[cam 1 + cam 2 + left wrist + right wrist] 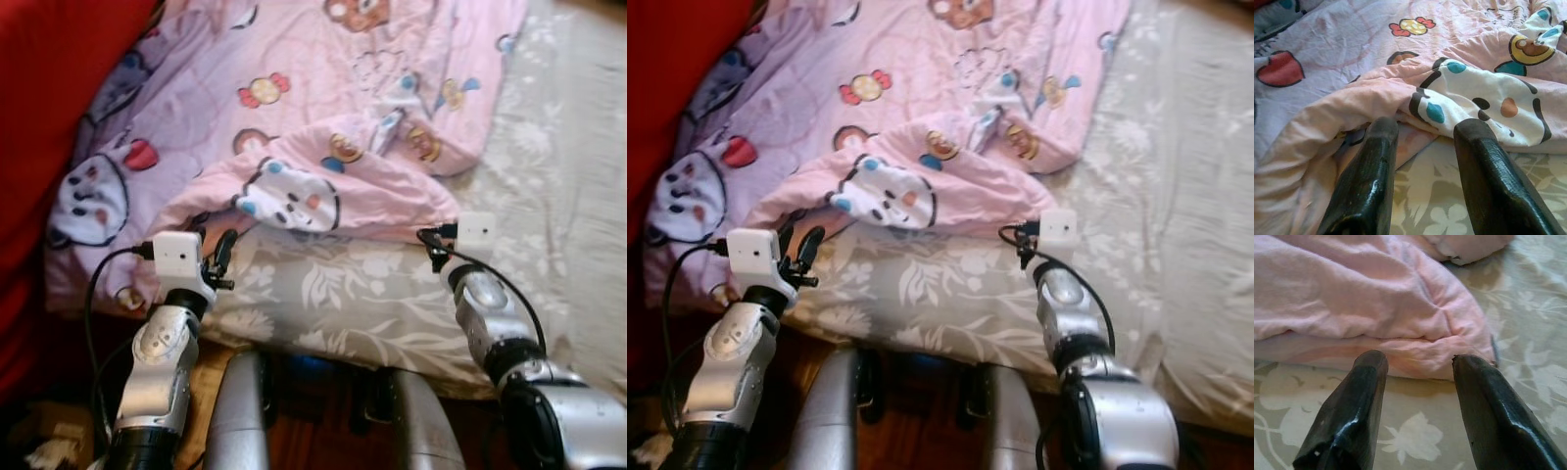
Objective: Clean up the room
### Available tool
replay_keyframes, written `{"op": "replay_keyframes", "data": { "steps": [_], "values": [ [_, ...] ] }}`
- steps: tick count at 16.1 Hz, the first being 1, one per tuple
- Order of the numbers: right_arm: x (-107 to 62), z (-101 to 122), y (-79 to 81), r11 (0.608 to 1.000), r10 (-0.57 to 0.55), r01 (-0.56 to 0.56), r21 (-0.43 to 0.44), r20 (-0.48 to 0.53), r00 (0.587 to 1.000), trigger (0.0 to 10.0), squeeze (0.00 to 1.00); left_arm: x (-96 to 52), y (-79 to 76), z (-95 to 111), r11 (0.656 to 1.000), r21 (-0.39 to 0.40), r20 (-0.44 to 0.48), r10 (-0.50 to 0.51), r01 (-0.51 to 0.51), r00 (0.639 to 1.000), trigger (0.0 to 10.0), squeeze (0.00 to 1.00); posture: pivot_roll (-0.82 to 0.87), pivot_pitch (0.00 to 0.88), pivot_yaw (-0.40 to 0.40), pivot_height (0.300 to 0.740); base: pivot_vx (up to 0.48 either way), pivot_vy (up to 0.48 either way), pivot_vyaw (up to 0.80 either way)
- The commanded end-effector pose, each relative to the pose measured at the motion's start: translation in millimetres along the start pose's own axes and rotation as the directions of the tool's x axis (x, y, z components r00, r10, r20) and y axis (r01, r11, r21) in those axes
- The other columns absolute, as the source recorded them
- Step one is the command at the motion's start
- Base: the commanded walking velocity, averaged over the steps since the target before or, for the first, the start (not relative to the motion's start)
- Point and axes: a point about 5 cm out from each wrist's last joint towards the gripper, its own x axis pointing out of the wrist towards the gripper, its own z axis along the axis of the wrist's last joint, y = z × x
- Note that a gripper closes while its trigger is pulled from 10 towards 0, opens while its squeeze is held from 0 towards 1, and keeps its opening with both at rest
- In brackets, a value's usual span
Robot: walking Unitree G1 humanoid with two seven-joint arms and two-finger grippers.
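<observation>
A pink quilt [323,108] printed with cartoon animals and sweets lies rumpled across the bed, its near edge folded back into a thick roll [294,196]. My left gripper [1425,129] is open just short of the roll's left end, its fingers [223,255] low over the grey floral sheet [333,294]. My right gripper [1418,360] is open too. It faces the roll's right corner [1464,347] with a small gap, and nothing lies between its fingers.
A red cloth [49,98] rises along the left side of the bed. The grey floral sheet [568,196] spreads over the right part. The bed's front edge runs just before my legs [240,411], above a dark wooden floor.
</observation>
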Motion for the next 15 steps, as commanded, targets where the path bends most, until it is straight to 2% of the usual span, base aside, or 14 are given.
{"op": "replay_keyframes", "data": {
  "steps": [1,4,5,12,15],
  "values": [
    [-4.7,-19,-7.0,1.000,-0.023,0.022,-0.012,-0.081,0.996,10.0,0.00,-7.6,-0.7,-7,1.000,-0.011,-0.043,-0.003,0.002,0.999,10.0,0.00,0.23,0.607,0.006,0.640,0.000,0.000,0.00],
    [-0.9,-10,-10.2,0.999,-0.030,0.025,-0.048,-0.102,0.994,10.0,0.00,-14.2,-4.0,16,1.000,-0.006,-0.025,-0.030,0.029,0.999,10.0,0.00,0.27,0.659,0.027,0.640,0.000,0.000,0.00],
    [-0.3,-7,-14.0,0.996,-0.057,0.049,-0.077,-0.102,0.993,10.0,1.00,-16.1,-4.1,20,0.999,-0.005,-0.022,-0.032,0.032,0.999,10.0,0.00,0.28,0.671,0.028,0.640,0.000,0.000,0.00],
    [-0.9,-4,-27.9,0.991,-0.098,0.087,-0.098,-0.115,0.989,10.0,1.00,-33.2,-5.8,43,0.999,-0.005,-0.041,-0.039,0.039,0.998,10.0,0.00,0.32,0.759,0.064,0.640,0.000,0.000,0.00],
    [-1.3,-5,-27.4,0.993,-0.095,0.087,-0.077,-0.105,0.990,10.0,1.00,-36.1,-4.7,49,0.999,0.000,-0.044,-0.038,0.038,0.998,10.0,0.00,0.33,0.781,0.075,0.640,0.000,0.000,0.00]
  ]
}}
